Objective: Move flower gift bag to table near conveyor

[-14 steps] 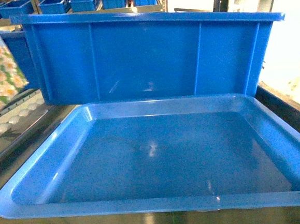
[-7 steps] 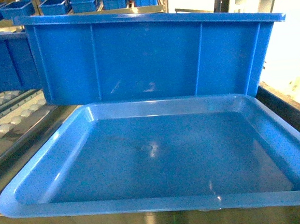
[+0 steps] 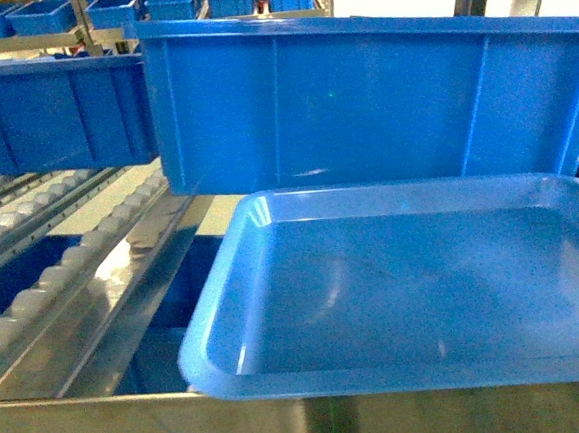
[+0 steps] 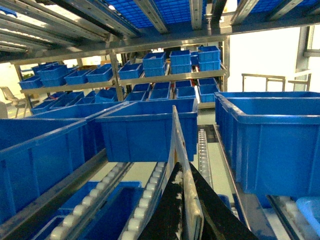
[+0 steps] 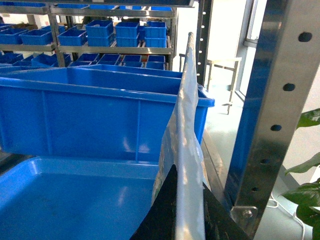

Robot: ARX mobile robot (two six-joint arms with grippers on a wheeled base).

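Conveyor [image 3: 63,264] rails: more in head view than a sec ago; base turning. L gripper [image 4: 186,220]: clamped on bag [image 4: 181,165] edge. R gripper [image 5: 187,220]: same. Blue tray [image 3: 269,213] right of rails. Racks of blue bins in background of wrist views.

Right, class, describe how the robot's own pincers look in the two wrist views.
Left pincer: two matte black wedge-shaped fingers tapering to tips, one with whitish scuffs. Right pincer: similar black tapered fingers, unmarked. No cables or arm links show.
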